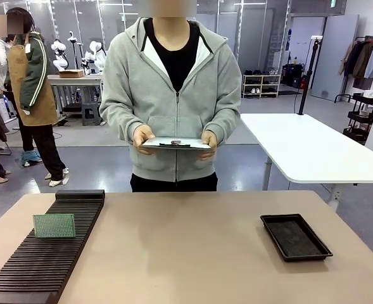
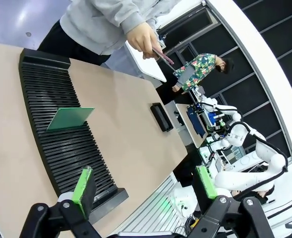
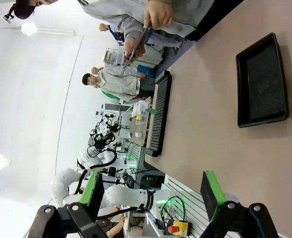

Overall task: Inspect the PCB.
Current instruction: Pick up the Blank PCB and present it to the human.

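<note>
Slotted black rack [image 1: 47, 253] on table's near-left side, running away from camera. PCB [image 1: 54, 225] stands on edge in slot about midway along. Shallow black tray [image 1: 306, 258] on right side, well apart from rack. Tan table [image 1: 186, 253]; white table [image 1: 306, 149] beyond, right. Person at far edge holds grey clipboard [image 1: 175, 143] flat, one hand [image 1: 142, 135] at one end, other hand [image 1: 209, 140] opposite. Left gripper [image 2: 144, 181] back from rack's near end, jaws spread wide, nothing between. Right gripper [image 3: 151, 188] likewise released, tray ahead.

One PCB [image 1: 54, 225], one slotted rack [image 1: 44, 269], one tray [image 1: 280, 216], one clipboard [image 1: 175, 143].
</note>
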